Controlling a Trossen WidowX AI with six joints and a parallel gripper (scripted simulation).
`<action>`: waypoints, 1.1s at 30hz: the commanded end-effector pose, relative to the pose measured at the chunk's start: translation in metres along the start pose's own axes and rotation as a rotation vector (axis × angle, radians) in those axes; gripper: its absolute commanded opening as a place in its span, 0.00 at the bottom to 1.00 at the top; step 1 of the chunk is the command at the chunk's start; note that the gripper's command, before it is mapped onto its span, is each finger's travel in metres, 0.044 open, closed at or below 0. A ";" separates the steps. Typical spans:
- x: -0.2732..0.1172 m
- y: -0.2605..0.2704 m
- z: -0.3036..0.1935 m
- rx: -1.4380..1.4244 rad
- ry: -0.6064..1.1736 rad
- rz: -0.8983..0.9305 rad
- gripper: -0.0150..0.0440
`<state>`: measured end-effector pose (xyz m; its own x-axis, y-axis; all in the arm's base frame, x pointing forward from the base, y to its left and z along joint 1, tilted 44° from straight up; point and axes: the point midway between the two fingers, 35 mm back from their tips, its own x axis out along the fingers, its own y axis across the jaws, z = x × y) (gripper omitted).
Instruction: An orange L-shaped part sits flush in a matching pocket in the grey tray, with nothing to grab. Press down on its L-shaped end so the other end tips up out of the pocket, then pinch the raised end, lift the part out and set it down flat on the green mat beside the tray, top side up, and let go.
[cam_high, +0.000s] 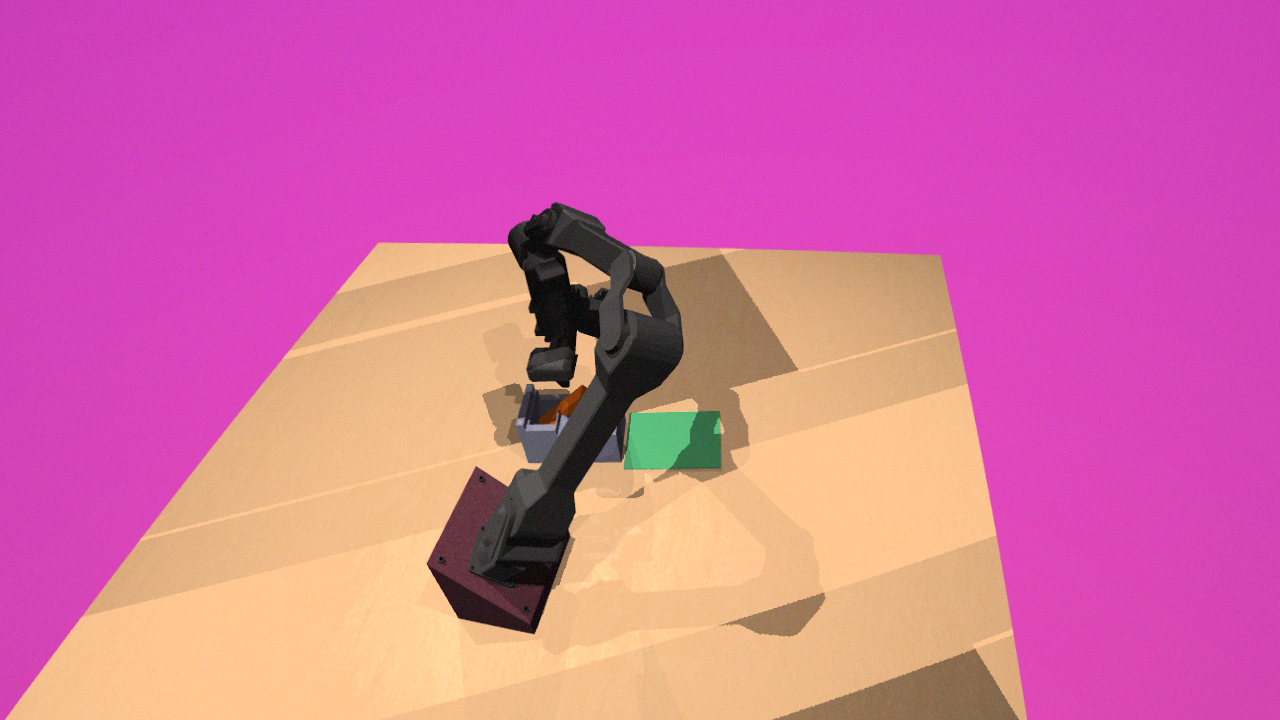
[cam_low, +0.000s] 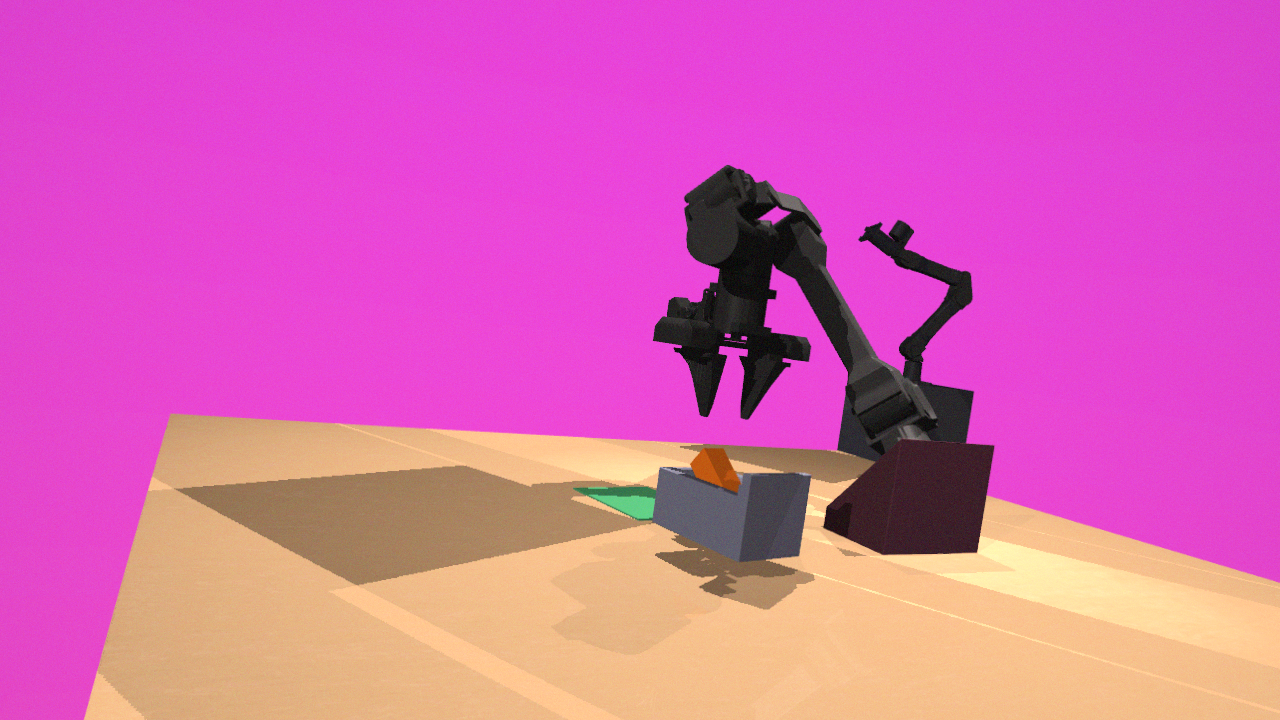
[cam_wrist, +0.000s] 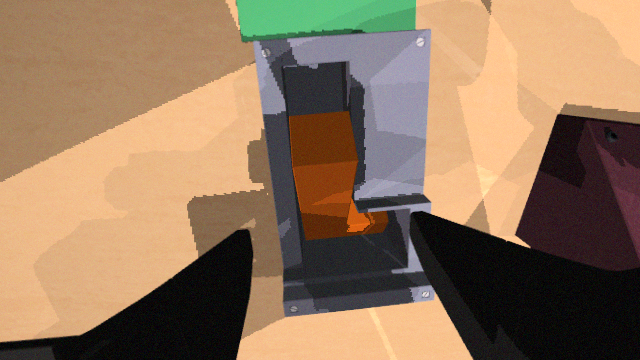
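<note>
The orange part (cam_high: 568, 407) (cam_low: 714, 468) (cam_wrist: 325, 185) sits tilted in the grey tray (cam_high: 541, 445) (cam_low: 698, 512) (cam_wrist: 395, 110). Its straight end, on the side toward the mat, stands up above the tray's rim, and its L-shaped end is low in the pocket. My gripper (cam_low: 725, 416) (cam_wrist: 331, 232) is open and empty, pointing down above the tray. In the wrist view its fingertips stand to either side of the part's low end. In the top view the fingers are mostly hidden. The green mat (cam_high: 662, 438) (cam_low: 622, 503) (cam_wrist: 325, 15) lies flat beside the tray with nothing on it.
The arm's maroon base (cam_high: 465, 528) (cam_low: 930, 501) (cam_wrist: 560, 200) stands near the tray. A second dark arm (cam_low: 939, 313) stands behind it in the exterior view. The tray has a taller wall at the end away from the mat.
</note>
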<state>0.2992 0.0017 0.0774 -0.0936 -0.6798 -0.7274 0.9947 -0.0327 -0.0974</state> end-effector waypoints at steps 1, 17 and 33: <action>0.017 -0.002 0.003 0.002 -0.007 -0.010 0.73; 0.039 -0.002 0.003 0.002 -0.007 -0.010 0.73; 0.065 -0.003 0.003 0.002 -0.008 -0.010 0.73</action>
<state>0.2932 -0.0394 0.0366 -0.0964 -0.6813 -0.7256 0.9947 -0.0399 -0.0947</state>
